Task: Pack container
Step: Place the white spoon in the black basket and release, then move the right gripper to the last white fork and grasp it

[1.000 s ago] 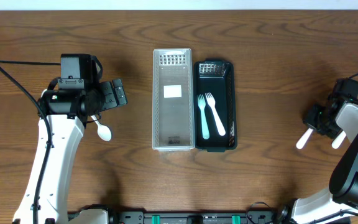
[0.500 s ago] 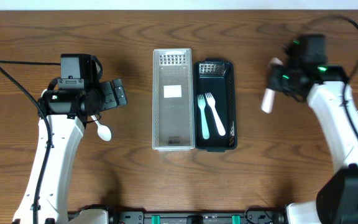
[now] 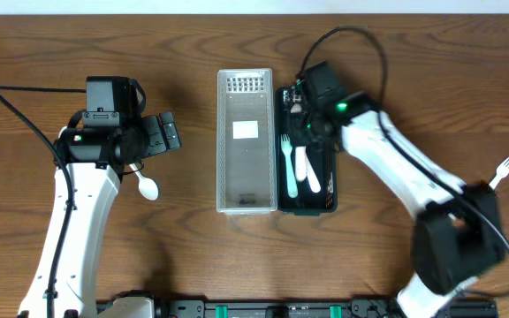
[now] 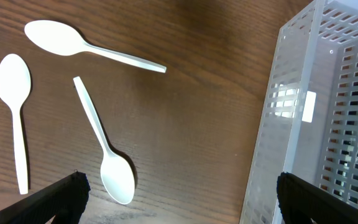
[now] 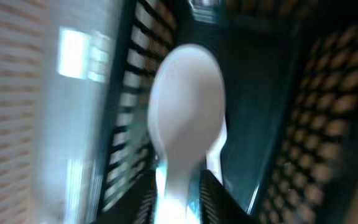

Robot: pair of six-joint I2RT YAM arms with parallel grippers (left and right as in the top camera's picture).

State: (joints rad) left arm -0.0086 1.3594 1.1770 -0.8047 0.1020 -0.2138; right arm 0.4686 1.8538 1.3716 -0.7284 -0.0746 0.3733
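A black slotted container stands beside a clear slotted container at mid-table. The black one holds a teal fork and a white fork. My right gripper is over the black container's far half, opening to release a white spoon whose bowl points down into it; that view is blurred. My left gripper is open and empty, low over the table left of the clear container, above four white spoons.
One white spoon shows in the overhead view by the left arm. A white fork lies near the table's right edge. Bare wood surrounds both containers.
My right arm has swung from the table's right edge leftward to above the black container, carrying the white spoon. The left arm has not moved.
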